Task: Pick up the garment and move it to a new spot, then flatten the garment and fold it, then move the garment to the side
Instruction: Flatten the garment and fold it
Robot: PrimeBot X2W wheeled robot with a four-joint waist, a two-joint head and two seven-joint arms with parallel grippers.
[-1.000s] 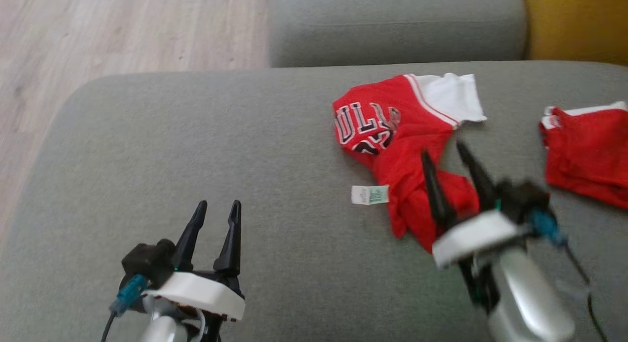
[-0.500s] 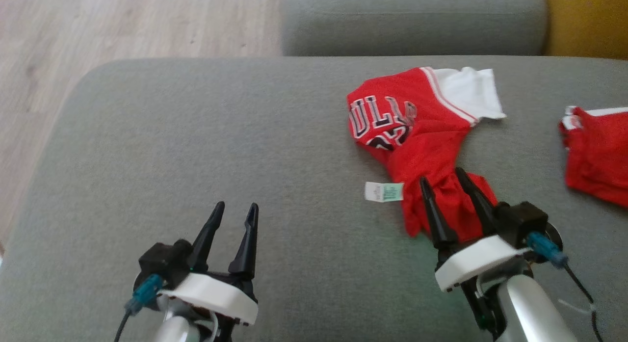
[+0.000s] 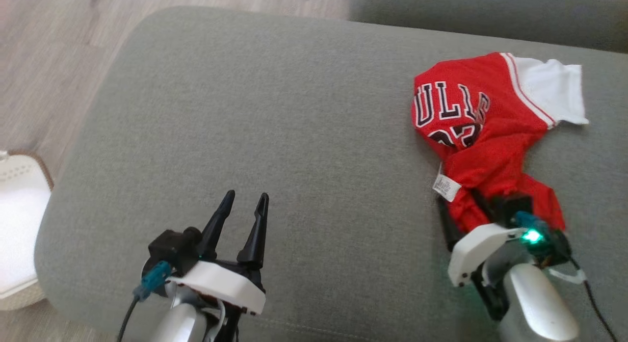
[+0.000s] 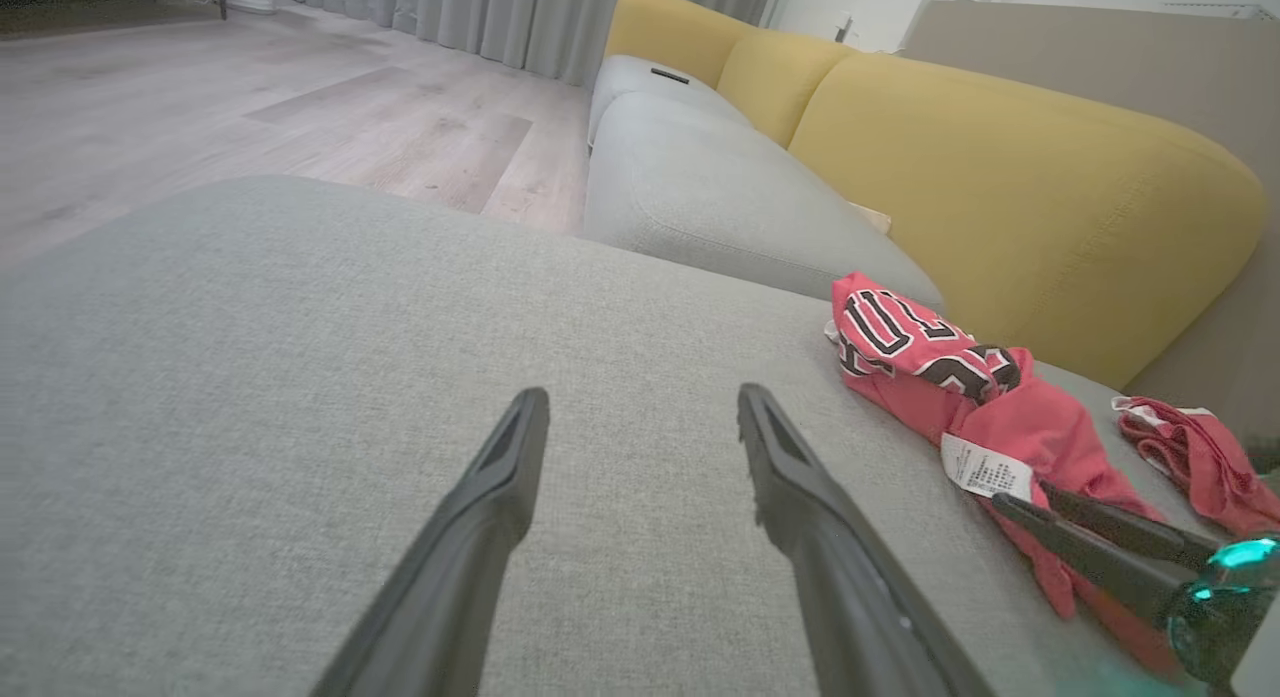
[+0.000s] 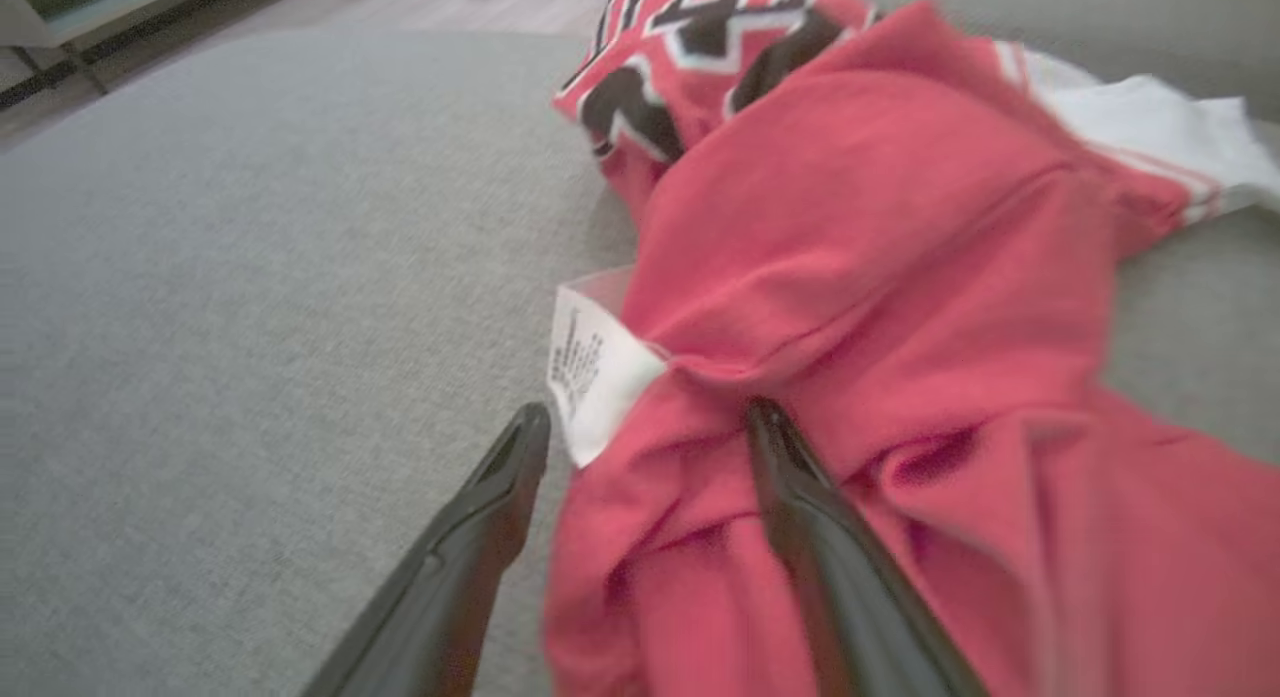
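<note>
I hold the left gripper [image 3: 247, 195] apart over the grey cushion [image 3: 294, 111], right gripper [image 5: 648, 413] apart astride the garment [image 3: 490, 141]; wood floor [image 3: 49, 62] past its left edge

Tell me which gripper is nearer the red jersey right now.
Right. The right gripper is at the red jersey's near end, open fingers straddling its edge beside the white label. The left gripper hangs open above bare grey cushion, well off to the jersey's left.
</note>
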